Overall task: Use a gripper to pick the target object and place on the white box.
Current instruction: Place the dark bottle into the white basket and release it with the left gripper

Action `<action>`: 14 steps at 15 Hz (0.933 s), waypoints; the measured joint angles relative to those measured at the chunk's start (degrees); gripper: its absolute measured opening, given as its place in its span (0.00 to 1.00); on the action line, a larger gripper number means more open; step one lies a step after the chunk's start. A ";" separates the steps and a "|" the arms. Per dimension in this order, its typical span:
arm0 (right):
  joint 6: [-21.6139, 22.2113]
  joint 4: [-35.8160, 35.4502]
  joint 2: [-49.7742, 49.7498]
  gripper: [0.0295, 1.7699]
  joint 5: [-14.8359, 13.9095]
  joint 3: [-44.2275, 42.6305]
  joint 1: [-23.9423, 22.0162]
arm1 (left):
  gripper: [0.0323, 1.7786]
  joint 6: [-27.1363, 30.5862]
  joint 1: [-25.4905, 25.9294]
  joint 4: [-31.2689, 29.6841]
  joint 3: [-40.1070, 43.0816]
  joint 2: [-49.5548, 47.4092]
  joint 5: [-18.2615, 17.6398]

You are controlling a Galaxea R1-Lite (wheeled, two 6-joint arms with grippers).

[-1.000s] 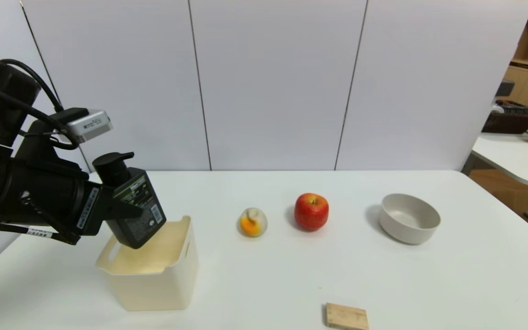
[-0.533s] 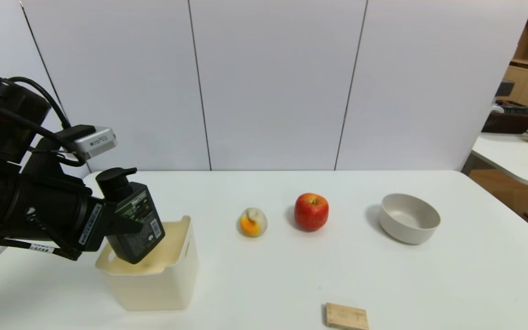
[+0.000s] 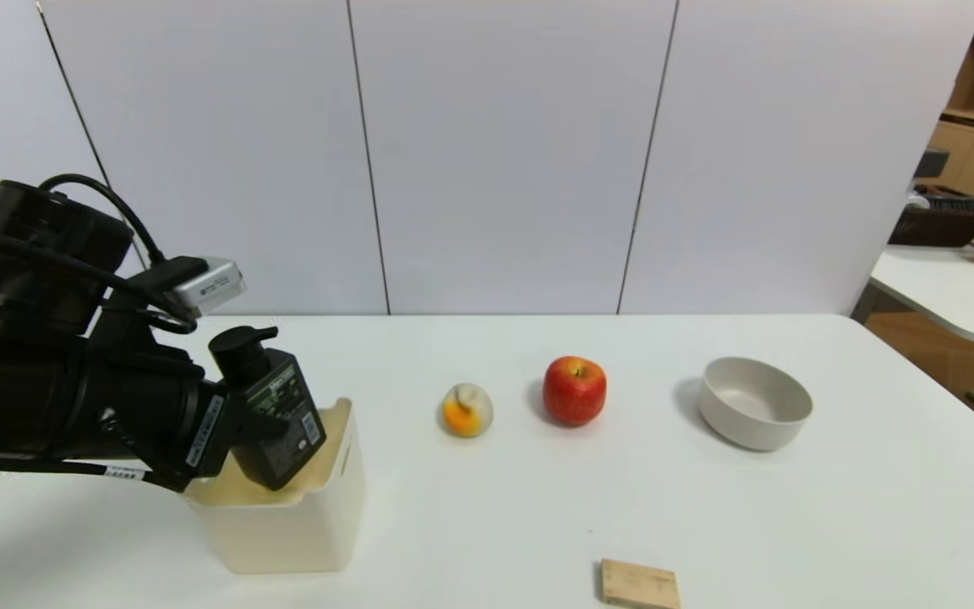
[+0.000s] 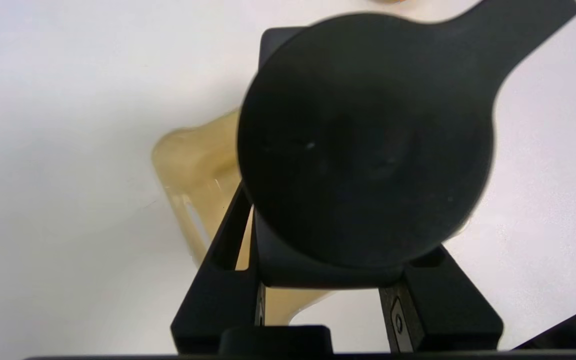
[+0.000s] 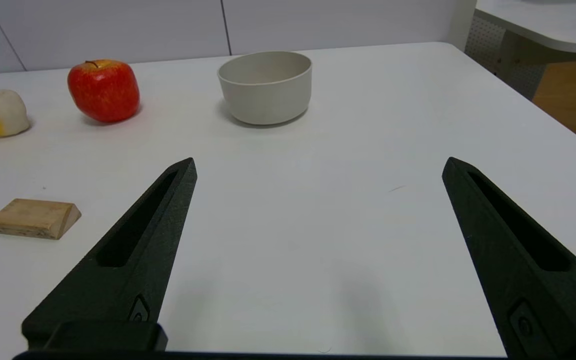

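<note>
Largest in our work is the white table (image 3: 487,524), and on its left side stands the cream-white box (image 3: 288,541), its mouth facing up. Our left gripper (image 3: 263,423) is the arm at work, reaching in over the box's left side; it is plainly the nearer of the two. Our right gripper (image 5: 320,167) is parked off toward the right part of the table, its jaws spread wide with nothing between them.

Next in size comes the black pump bottle (image 3: 280,423), which is clamped between the left jaws, one on either side of its body. So the bottle lies in the jaws themselves, and they are closed only as far as its width allows. Its long axis leans: the pump head tips up toward our left, the base down toward our right, with the base over the box's opening. We cannot tell whether the base touches anything inside.

The smaller things stand well apart: the grey bowl (image 3: 755,403), the red apple (image 3: 574,391), the white-and-orange piece (image 3: 467,410) and the wooden block (image 3: 639,584).

We judge this to be the placing step, near its end. The coming move turns on that lean: we should lower the base within the rim, perhaps straightening the bottle, before letting go, or it may topple against the wall.
</note>
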 joint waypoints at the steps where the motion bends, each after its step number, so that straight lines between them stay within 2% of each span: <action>1: 0.02 0.00 0.00 0.96 0.00 0.00 0.00 | 0.34 0.04 -0.11 -0.04 0.50 0.15 0.00; 5: 0.00 0.00 0.00 0.96 0.05 0.00 0.00 | 0.34 0.09 -0.17 -0.32 2.04 0.37 0.09; 9: -0.02 0.00 0.00 0.96 0.05 0.02 0.00 | 0.34 0.20 -0.41 -3.07 3.17 0.41 0.09; 14: -0.02 -0.02 0.00 0.96 0.02 0.02 0.00 | 0.62 0.11 -1.13 -4.12 4.00 0.26 0.09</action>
